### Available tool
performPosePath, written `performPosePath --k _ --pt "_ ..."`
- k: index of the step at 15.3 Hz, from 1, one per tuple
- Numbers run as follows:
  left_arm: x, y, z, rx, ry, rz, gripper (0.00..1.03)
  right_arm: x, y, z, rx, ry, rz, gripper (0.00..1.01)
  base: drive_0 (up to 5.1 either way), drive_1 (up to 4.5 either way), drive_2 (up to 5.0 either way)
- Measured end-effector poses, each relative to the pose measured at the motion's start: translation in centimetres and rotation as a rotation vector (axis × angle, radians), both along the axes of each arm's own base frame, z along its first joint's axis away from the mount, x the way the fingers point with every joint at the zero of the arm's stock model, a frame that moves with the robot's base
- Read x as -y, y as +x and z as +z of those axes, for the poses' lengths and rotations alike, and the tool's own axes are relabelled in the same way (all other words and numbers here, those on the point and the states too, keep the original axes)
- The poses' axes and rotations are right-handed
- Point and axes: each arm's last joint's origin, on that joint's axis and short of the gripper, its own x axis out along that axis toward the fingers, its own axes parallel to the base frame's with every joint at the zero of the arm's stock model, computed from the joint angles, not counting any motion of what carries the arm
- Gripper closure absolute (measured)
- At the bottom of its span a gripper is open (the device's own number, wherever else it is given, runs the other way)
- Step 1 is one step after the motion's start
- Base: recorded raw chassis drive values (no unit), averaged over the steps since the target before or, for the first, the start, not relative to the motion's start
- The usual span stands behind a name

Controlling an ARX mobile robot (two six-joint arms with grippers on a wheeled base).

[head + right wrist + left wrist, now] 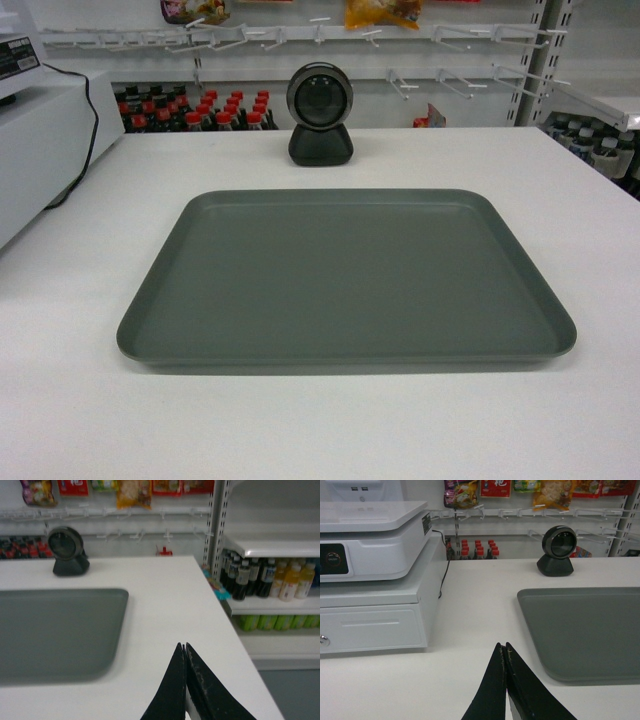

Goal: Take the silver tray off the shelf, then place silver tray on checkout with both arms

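The silver tray (345,280) lies flat and bare on the white checkout (320,430), in front of the round black scanner (320,115). In the left wrist view the tray (585,630) is to the right of my left gripper (504,646), which is shut with nothing in it, above bare counter. In the right wrist view the tray (55,630) is to the left of my right gripper (183,646), also shut and holding nothing. Neither gripper touches the tray, and neither appears in the head view. A shelf (275,545) with bottles stands right of the counter.
A white cash register and drawer (370,580) stand at the counter's left, with a black cable behind. Red-capped bottles (200,110) and peg hooks with snack bags line the back wall. The counter's right edge (240,640) drops to the floor beside the drinks shelf.
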Motion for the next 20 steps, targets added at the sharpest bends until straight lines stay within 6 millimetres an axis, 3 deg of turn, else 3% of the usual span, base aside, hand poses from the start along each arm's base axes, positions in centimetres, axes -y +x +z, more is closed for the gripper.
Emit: performPosePath --k 7,8,16,17,20 --pt "0.0 0.0 0.04 0.004 0.0 0.0 1.01 0.0 -0.75 -0.04 0.017 0.0 0.0 0.99 0.0 0.0 0.0" --pt "0.0 0.0 0.04 0.004 0.0 0.0 0.96 0.0 -0.75 -0.04 0.017 0.0 0.0 0.92 0.0 0.0 0.0" --pt "0.0 0.0 0.04 0.004 0.0 0.0 0.11 0.0 -0.75 -0.04 0.017 0.0 0.0 0.06 0.0 0.0 0.0" --pt "0.0 0.0 0.04 0.004 0.001 0.0 0.03 0.0 -0.75 -0.04 0.017 0.0 0.0 0.01 0.0 0.0 0.0" --pt "0.0 0.0 0.04 0.004 0.001 0.0 0.05 0.0 -0.75 -0.04 0.017 0.0 0.0 0.03 0.0 0.0 0.0"
